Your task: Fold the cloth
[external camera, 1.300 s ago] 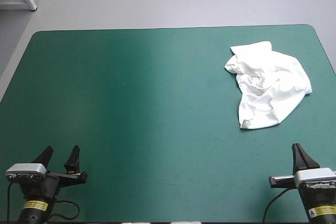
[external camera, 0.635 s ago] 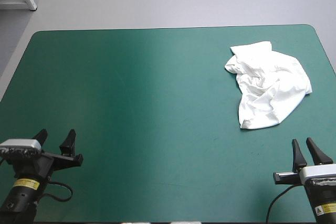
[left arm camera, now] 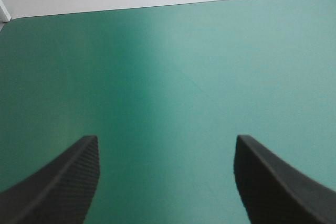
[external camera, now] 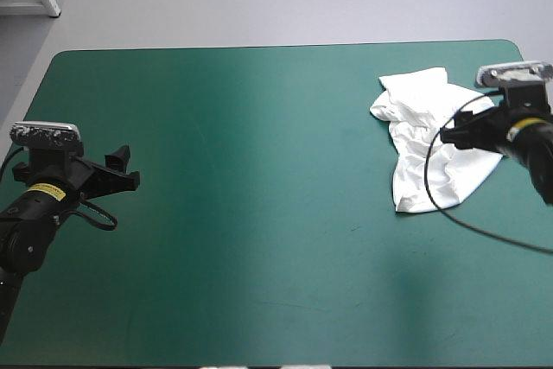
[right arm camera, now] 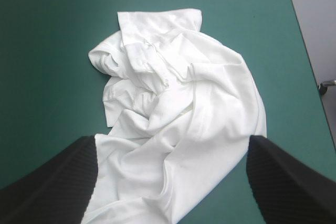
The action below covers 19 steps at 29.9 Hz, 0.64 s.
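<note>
1. Teal-green cover (external camera: 259, 179) spans the whole tabletop, its far edge near the pale floor beyond.
2. T-shirt (external camera: 413, 110) lies as a crumpled white heap by the far right corner.
3. Right gripper (right arm camera: 170, 140) hangs over the heap, black fingers (right arm camera: 52, 187) wide apart. The cloth shows between them, not clamped.
4. Left gripper (left arm camera: 165, 139) is near the left edge, well apart from the T-shirt. Its fingers are spread, with only cover ahead.
</note>
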Each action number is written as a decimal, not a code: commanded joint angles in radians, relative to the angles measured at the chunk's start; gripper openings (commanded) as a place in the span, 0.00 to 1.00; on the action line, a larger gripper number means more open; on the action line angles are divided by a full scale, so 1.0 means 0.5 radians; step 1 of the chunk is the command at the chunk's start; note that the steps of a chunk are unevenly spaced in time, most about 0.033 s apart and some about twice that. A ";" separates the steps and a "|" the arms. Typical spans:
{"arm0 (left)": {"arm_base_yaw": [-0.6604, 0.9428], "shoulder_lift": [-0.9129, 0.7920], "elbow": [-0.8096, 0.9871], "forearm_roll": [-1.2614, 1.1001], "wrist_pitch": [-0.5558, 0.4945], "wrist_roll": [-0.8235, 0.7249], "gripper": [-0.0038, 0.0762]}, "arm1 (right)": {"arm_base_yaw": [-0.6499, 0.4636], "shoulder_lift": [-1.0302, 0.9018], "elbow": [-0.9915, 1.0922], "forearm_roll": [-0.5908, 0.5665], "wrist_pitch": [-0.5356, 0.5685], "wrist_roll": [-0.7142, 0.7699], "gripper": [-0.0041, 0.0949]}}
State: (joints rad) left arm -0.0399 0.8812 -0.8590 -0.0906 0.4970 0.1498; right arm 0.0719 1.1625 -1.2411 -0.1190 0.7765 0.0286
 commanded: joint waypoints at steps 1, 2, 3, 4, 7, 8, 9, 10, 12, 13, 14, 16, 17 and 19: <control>-0.002 -0.030 -0.075 -0.081 -0.112 0.001 0.70 | -0.010 0.335 -0.380 -0.083 0.044 -0.030 0.81; -0.002 -0.035 -0.075 -0.135 -0.102 0.001 0.70 | -0.010 0.434 -0.456 -0.100 0.063 -0.024 0.81; -0.002 -0.038 -0.075 -0.184 -0.087 0.001 0.70 | -0.015 0.533 -0.527 -0.124 0.098 0.001 0.81; -0.002 -0.052 -0.078 -0.224 -0.071 0.001 0.70 | -0.030 0.633 -0.593 -0.129 0.141 0.010 0.81; -0.002 -0.060 -0.078 -0.271 -0.047 0.001 0.70 | -0.071 0.889 -0.742 -0.125 0.216 0.010 0.81; -0.002 -0.060 -0.078 -0.271 -0.047 0.026 0.70 | -0.092 0.984 -0.796 -0.125 0.237 0.010 0.81; -0.002 -0.064 -0.078 -0.271 -0.040 0.056 0.70 | -0.116 1.076 -0.846 -0.104 0.276 0.010 0.81; -0.002 -0.072 -0.078 -0.271 -0.036 0.080 0.70 | -0.149 1.161 -0.896 -0.052 0.309 0.010 0.81; -0.002 -0.081 -0.078 -0.271 -0.018 0.094 0.70 | -0.214 1.291 -0.987 0.094 0.329 -0.010 0.81; -0.002 -0.084 -0.078 -0.271 -0.014 0.099 0.70 | -0.248 1.362 -1.022 0.183 0.333 -0.028 0.81; -0.002 -0.095 -0.078 -0.271 -0.008 0.107 0.70 | -0.272 1.392 -1.039 0.224 0.333 -0.036 0.81; -0.002 -0.103 -0.078 -0.271 -0.004 0.183 0.70 | -0.313 1.488 -1.087 0.283 0.320 -0.042 0.81; -0.002 -0.111 -0.078 -0.271 0.004 0.199 0.70 | -0.321 1.519 -1.105 0.278 0.297 -0.042 0.81; -0.002 -0.120 -0.078 -0.266 0.004 0.203 0.70 | -0.325 1.571 -1.126 0.275 0.245 -0.042 0.81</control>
State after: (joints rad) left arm -0.0399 0.8369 -0.8620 -0.2047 0.5571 0.2388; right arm -0.0790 1.9742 -1.7529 0.0057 0.9551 0.0195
